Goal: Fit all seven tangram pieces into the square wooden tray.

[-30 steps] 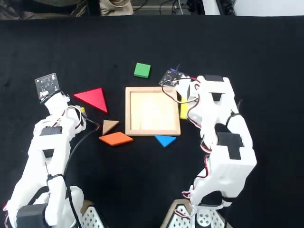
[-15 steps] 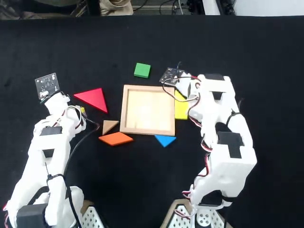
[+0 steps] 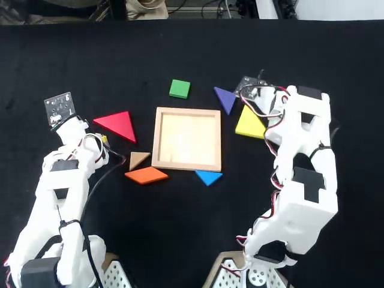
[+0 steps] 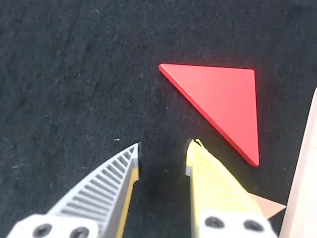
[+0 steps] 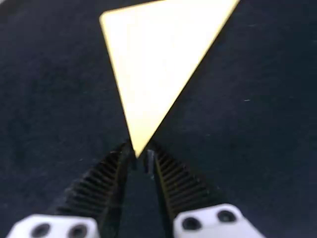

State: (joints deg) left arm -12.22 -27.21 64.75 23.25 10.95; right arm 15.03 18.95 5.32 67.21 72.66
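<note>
The left gripper (image 4: 163,148) hangs over bare tabletop (image 3: 300,60) just beside the red triangle (image 4: 223,101), its jaws released and partly open, holding nothing. The right gripper (image 5: 141,156) has its jaws clenched on a corner of the yellow triangle (image 5: 158,64), right of the tray (image 3: 186,110). Tan (image 3: 138,159) and orange (image 3: 146,175) pieces lie left of the tray, blue (image 3: 209,177) near, green (image 3: 179,89) and purple (image 3: 226,99) far.

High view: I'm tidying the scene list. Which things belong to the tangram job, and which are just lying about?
Job: wooden tray, red triangle, green square, purple triangle, yellow triangle, blue triangle, tan triangle, orange parallelogram.
Lying about: cables beyond the black table.
</note>
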